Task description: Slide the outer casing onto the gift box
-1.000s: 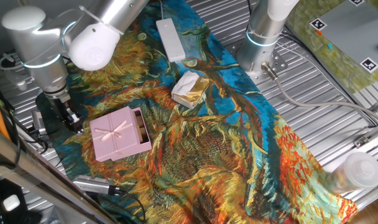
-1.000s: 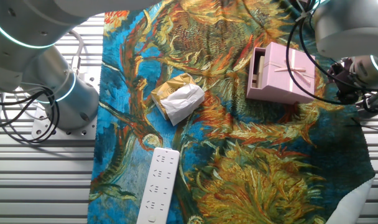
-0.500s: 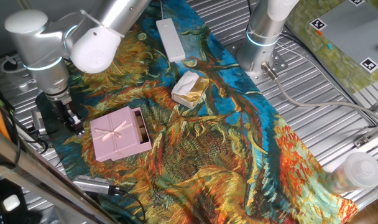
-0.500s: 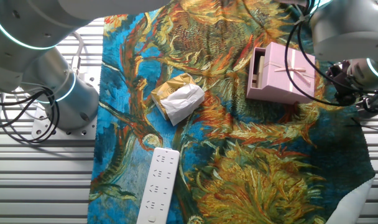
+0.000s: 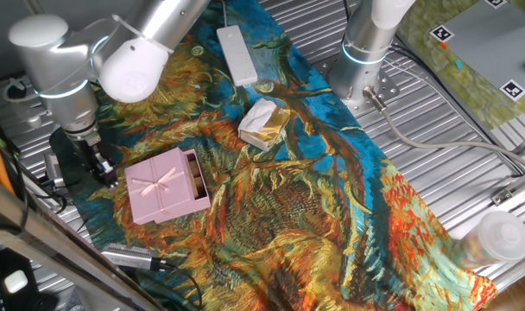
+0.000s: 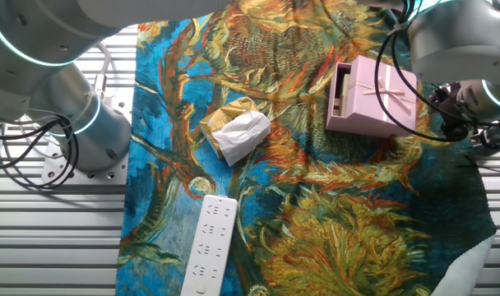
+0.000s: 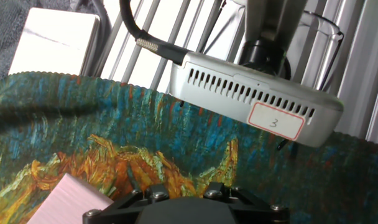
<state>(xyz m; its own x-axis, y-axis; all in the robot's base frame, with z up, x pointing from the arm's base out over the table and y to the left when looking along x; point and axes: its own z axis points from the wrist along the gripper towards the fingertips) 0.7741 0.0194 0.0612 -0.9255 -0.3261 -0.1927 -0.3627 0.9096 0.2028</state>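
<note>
The pale-pink outer casing (image 5: 161, 187) with its ribbon bow lies flat on the patterned cloth, left of the middle. It also shows in the other fixed view (image 6: 381, 97). The gift box (image 5: 192, 172) sits mostly inside it, and its brown-tan end sticks out of the open side (image 6: 341, 87). My gripper (image 5: 97, 162) hangs low just beyond the casing's closed side, apart from it (image 6: 450, 115). The hand view shows the gripper's black body (image 7: 184, 208) and a pink corner of the casing (image 7: 68, 202). The fingers are hidden.
A cream-and-gold wrapped lump (image 5: 262, 123) lies mid-cloth and a long white bar (image 5: 237, 53) at the far end. A second arm's base (image 5: 366, 52) stands beside the cloth. A white camera box labelled 3 (image 7: 257, 102) is close ahead of the hand. A silver cylinder (image 5: 129, 257) lies near the casing.
The arm's upper joints have shifted very slightly. The gripper stays beside the casing, and the casing and gift box have not moved.
</note>
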